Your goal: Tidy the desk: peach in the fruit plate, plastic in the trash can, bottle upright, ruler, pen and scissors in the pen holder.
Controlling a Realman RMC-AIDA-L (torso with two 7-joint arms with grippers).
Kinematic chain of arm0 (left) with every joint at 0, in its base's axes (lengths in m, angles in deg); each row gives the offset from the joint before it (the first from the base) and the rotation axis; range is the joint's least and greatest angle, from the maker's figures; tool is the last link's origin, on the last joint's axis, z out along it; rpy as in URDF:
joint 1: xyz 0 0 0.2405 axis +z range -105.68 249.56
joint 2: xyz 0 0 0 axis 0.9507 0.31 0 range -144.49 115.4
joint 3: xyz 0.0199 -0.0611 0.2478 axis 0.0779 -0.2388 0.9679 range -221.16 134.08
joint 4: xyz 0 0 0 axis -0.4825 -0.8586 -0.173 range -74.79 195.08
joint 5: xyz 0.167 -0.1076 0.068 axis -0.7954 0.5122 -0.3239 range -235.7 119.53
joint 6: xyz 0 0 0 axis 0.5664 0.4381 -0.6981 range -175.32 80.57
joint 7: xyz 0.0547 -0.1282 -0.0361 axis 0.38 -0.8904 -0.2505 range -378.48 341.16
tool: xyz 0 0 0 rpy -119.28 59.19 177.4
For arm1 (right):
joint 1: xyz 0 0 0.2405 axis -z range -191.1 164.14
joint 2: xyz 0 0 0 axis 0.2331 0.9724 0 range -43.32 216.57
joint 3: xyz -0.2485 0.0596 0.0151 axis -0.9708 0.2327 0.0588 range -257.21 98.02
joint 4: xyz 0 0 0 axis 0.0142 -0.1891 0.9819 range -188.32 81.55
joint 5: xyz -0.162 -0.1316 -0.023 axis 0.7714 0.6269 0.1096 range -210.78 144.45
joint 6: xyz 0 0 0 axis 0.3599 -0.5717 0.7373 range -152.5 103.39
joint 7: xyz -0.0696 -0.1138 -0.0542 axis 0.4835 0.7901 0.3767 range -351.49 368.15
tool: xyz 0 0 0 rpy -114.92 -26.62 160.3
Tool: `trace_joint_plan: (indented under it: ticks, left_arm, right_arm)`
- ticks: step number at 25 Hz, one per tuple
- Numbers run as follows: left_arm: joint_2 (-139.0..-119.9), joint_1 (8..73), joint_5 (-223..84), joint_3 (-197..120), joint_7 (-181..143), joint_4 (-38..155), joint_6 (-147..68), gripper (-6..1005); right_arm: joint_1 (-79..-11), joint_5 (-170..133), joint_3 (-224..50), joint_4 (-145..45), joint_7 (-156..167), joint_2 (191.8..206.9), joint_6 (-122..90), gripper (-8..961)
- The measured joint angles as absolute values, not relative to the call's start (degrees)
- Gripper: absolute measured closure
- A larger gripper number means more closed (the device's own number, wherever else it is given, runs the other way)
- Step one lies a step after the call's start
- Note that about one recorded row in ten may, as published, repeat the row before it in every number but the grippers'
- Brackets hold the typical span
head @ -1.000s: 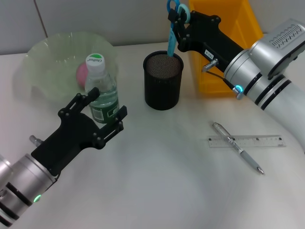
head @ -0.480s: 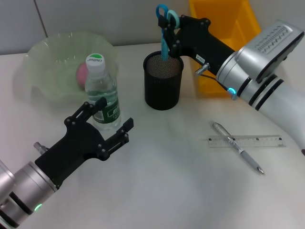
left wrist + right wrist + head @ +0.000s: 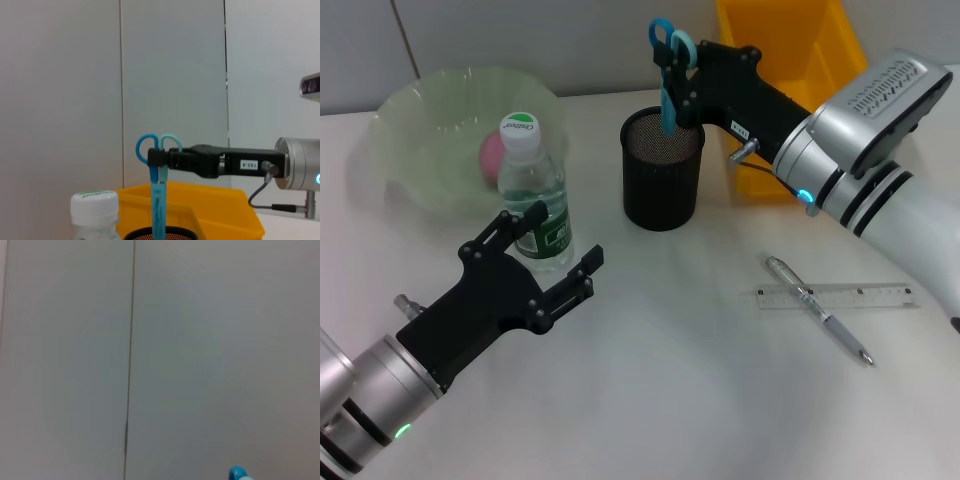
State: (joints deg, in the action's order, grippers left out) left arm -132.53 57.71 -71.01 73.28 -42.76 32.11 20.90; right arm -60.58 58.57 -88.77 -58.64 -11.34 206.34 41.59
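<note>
My right gripper [image 3: 676,72] is shut on the blue-handled scissors [image 3: 666,80], which hang point-down with their blades reaching into the mouth of the black mesh pen holder [image 3: 663,190]. The left wrist view shows the same scissors [image 3: 159,190] held upright by the right gripper [image 3: 165,158]. The bottle [image 3: 533,195] stands upright with my open left gripper [image 3: 550,248] just in front of it, holding nothing. A pink peach [image 3: 492,152] lies in the green fruit plate [image 3: 415,125]. The pen [image 3: 817,308] lies across the ruler [image 3: 865,296] on the table at the right. No plastic is in view.
The yellow trash can [image 3: 790,50] stands behind the pen holder at the back right, partly covered by my right arm. The fruit plate sits right behind the bottle. In the left wrist view the bottle cap [image 3: 95,205] and the yellow trash can [image 3: 215,212] show.
The right gripper carried the scissors left over the pen holder and lowered their blades into its mouth. The left gripper stayed open just in front of the bottle, leaving it standing.
</note>
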Motion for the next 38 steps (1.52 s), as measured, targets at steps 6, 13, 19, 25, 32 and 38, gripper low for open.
trace_joint_plan:
  ticks: [6, 13, 19, 25, 32, 38]
  left_arm:
    - [-132.58, 57.4, -71.0, 73.5, -42.7, 32.4, 21.5, 201]
    - [-132.40, 57.9, -71.0, 73.7, -42.8, 32.5, 22.6, 201]
    - [-131.04, 58.0, -73.6, 73.4, -44.9, 32.5, 24.8, 201]
    - [-130.01, 57.8, -79.8, 72.2, -46.0, 32.5, 26.3, 202]
    - [-129.77, 57.8, -84.0, 70.9, -46.5, 32.5, 26.4, 202]
    - [-129.47, 57.8, -87.2, 70.3, -47.8, 32.6, 27.2, 202]
  right_arm:
    - [-60.6, 58.4, -88.7, -59.2, -11.3, 206.34, 40.3, 751]
    - [-59.9, 58.7, -89.0, -59.2, -12.5, 206.24, 42.7, 742]
    - [-57.1, 62.9, -89.7, -56.0, -22.6, 205.83, 49.5, 361]
    - [-51.6, 69.2, -91.5, -45.5, -36.6, 205.81, 61.2, 159]
    - [-45.7, 69.4, -99.4, -30.7, -51.4, 205.76, 67.5, 130]
    - [-40.9, 75.8, -109.5, -7.5, -75.5, 204.91, 68.8, 133]
